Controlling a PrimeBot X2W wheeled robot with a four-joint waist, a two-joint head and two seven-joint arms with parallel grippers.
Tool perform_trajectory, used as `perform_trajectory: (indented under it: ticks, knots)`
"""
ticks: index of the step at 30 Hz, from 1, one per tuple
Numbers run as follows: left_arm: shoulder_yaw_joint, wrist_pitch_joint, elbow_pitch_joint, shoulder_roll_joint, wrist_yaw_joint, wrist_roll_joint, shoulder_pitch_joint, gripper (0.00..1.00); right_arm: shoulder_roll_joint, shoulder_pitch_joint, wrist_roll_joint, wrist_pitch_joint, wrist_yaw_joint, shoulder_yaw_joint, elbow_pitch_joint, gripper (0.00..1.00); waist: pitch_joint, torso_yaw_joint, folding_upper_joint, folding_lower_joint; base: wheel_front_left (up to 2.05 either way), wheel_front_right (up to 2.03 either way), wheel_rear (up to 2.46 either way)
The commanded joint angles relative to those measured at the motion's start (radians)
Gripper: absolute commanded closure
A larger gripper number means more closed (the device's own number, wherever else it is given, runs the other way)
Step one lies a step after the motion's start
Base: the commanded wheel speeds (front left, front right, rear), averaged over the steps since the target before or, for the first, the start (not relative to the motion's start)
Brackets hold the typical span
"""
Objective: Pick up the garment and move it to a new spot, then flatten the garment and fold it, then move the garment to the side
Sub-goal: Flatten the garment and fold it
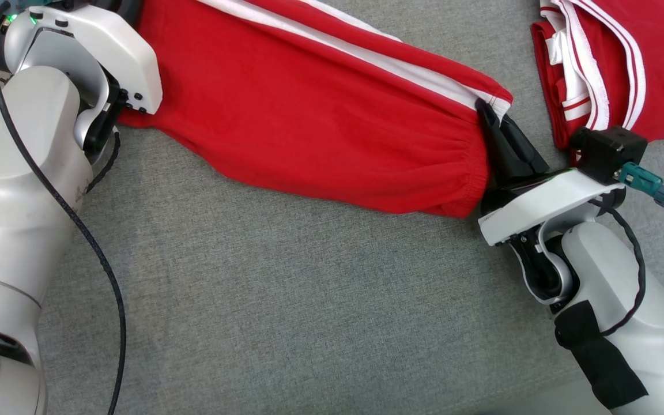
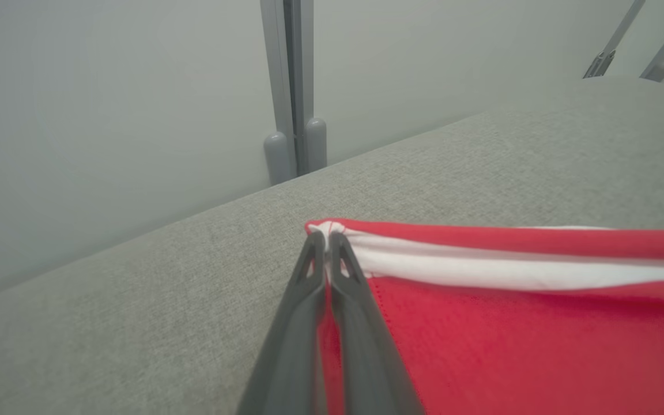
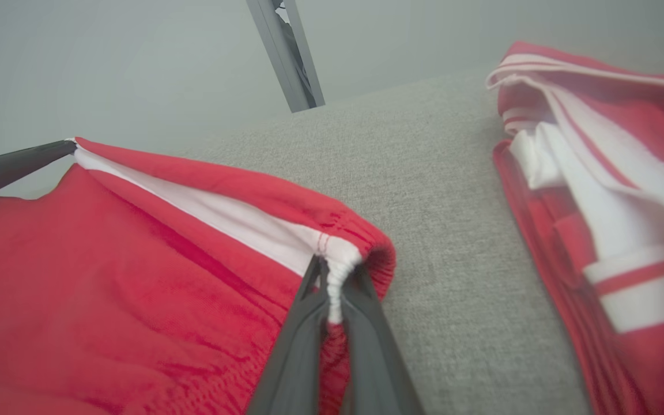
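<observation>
The garment (image 1: pixel 309 98) is red with a white side stripe and lies stretched across the grey cushion. My right gripper (image 1: pixel 486 109) is shut on its gathered elastic end, pinching the white stripe (image 3: pixel 340 262) in the right wrist view. At the opposite end, my left gripper (image 2: pixel 326 237) is shut on the corner where the white stripe (image 2: pixel 482 268) ends. That arm's dark fingers (image 3: pixel 21 161) also reach in at the far left of the right wrist view. In the head view the left wrist housing (image 1: pixel 84 52) covers that end of the cloth.
A second red and white garment (image 1: pixel 614 63) lies folded at the back right, close beside my right wrist. The grey cushion (image 1: pixel 309 300) stretches bare toward me. A pale wall and a metal post (image 2: pixel 291 86) stand behind its far edge.
</observation>
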Motion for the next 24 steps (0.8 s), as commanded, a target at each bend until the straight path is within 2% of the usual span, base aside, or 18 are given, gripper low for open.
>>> perform_trajectory:
  ticks: [1, 4, 5, 6, 7, 8, 9, 10, 11, 12, 24]
  knots:
    - [0.000, -0.010, 0.013, 0.009, -0.002, -0.001, -0.021, 1.00, -0.005, -0.011, -0.003, -0.006, -0.001, 0.001, 0.007, 1.00, 0.002, -0.003, 0.0000, 0.0000, 0.00, 0.00, 0.00]
    - [-0.012, -0.022, 0.043, -0.004, -0.009, -0.005, -0.032, 1.00, 0.002, -0.016, -0.007, -0.006, -0.001, 0.000, 0.017, 0.99, 0.001, -0.004, 0.0000, 0.0000, 0.00, 0.00, 0.00]
    - [-0.016, -0.025, 0.050, -0.008, -0.011, -0.006, -0.036, 0.94, 0.003, -0.018, -0.009, -0.006, -0.001, 0.001, 0.019, 0.94, 0.001, -0.003, 0.0000, 0.0000, 0.00, 0.00, 0.00]
    - [-0.020, -0.030, 0.057, -0.011, -0.013, -0.009, -0.038, 0.74, 0.005, -0.018, -0.010, -0.006, -0.001, 0.002, 0.021, 0.89, 0.000, -0.003, 0.0000, 0.0000, 0.00, 0.00, 0.00]
    - [-0.023, -0.032, 0.064, -0.014, -0.015, -0.013, -0.037, 0.60, 0.006, -0.019, -0.012, -0.006, -0.001, 0.004, 0.023, 0.82, -0.001, -0.002, 0.0000, 0.0000, 0.00, 0.00, 0.00]
    - [-0.027, -0.033, 0.072, -0.016, -0.017, -0.016, -0.037, 0.45, 0.005, -0.021, -0.015, -0.006, -0.001, 0.009, 0.023, 0.69, -0.001, 0.000, 0.0000, 0.0000, 0.00, 0.00, 0.00]
    - [-0.029, -0.036, 0.078, -0.017, -0.017, -0.020, -0.042, 0.00, 0.006, -0.022, -0.014, -0.006, -0.001, 0.011, 0.024, 0.59, -0.002, 0.001, 0.0000, 0.0000, 0.00, 0.00, 0.00]
    - [-0.031, -0.038, 0.082, -0.017, -0.017, -0.024, -0.048, 0.00, 0.007, -0.024, -0.013, -0.005, -0.001, 0.013, 0.025, 0.46, -0.002, 0.001, 0.0000, 0.0000, 0.00, 0.00, 0.00]
    - [-0.035, -0.039, 0.086, -0.019, -0.018, -0.028, -0.052, 0.00, 0.009, -0.026, -0.013, -0.005, 0.000, 0.014, 0.025, 0.13, -0.003, 0.002, 0.0000, 0.0000, 0.00, 0.00, 0.00]
    - [-0.039, -0.042, 0.090, -0.021, -0.018, -0.032, -0.054, 0.00, 0.010, -0.027, -0.013, -0.004, 0.000, 0.015, 0.025, 0.00, -0.004, 0.003, 0.0000, 0.0000, 0.00, 0.00, 0.00]
    - [-0.108, -0.071, 0.066, -0.004, -0.019, -0.108, -0.004, 0.00, -0.008, -0.003, -0.023, -0.004, 0.000, 0.006, 0.046, 0.00, -0.069, 0.015, 0.0000, 0.0000, 0.00, 0.00, 0.00]
